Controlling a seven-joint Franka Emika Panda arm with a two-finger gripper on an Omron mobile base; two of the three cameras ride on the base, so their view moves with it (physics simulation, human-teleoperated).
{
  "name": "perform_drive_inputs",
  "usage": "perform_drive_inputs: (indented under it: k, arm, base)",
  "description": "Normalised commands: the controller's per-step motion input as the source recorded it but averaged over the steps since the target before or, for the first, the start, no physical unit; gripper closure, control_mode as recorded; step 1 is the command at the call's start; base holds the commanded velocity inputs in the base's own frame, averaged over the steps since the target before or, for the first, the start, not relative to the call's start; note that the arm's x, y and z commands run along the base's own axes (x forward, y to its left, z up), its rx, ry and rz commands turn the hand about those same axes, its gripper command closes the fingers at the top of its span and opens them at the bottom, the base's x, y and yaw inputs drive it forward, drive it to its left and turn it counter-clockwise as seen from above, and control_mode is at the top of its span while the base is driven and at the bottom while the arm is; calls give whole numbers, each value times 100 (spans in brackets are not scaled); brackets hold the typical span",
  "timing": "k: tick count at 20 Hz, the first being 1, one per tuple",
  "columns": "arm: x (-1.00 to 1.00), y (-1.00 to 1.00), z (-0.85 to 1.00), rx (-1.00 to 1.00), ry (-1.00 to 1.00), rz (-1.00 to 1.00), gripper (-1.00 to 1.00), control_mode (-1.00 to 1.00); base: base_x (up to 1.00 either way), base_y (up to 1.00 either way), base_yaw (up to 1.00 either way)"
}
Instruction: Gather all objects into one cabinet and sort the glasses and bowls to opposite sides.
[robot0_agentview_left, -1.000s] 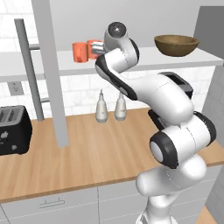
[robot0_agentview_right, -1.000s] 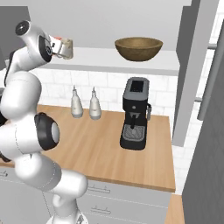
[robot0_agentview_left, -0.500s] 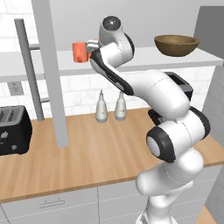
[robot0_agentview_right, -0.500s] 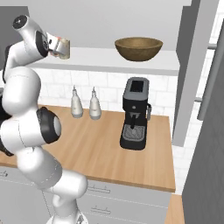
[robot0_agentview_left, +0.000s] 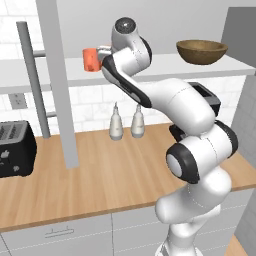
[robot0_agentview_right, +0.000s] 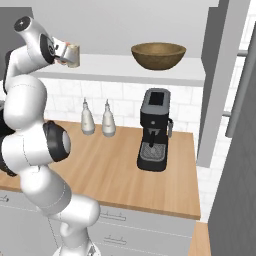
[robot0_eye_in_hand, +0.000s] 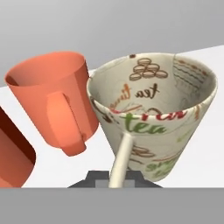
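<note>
beige tumbler (robot0_eye_in_hand: 153, 127) pinched in gripper (robot0_agentview_right: 64, 54) beside orange-red cup (robot0_eye_in_hand: 57, 98).

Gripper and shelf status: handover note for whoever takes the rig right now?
Gripper: shut on the beige printed tumbler, held by its handle, up at the left end of the cabinet shelf.
Orange-red cup: on the shelf right beside the tumbler; a second orange-red cup shows at the hand view's edge.
Wooden bowl: at the right end of the same shelf, well apart from the cups.
Done: all four pieces are up at the one shelf, cups left, bowl right.
Left: set the tumbler down by the cups, open the fingers, back out.
</note>
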Motion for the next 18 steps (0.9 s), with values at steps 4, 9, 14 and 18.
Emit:
perform_drive_inputs:
  k: [4,9,14,18]
  arm:
    - [5,0,-23,0,0,0,-100,-100]
    - [0,0,-3,0,0,0,-100,-100]
    - [-10,-5,0,0,-2,0,-100,-100]
    - [-25,-15,0,0,-4,0,-100,-100]
  base:
    - [0,0,0]
    - [0,0,0]
    - [0,0,0]
    - [0,0,0]
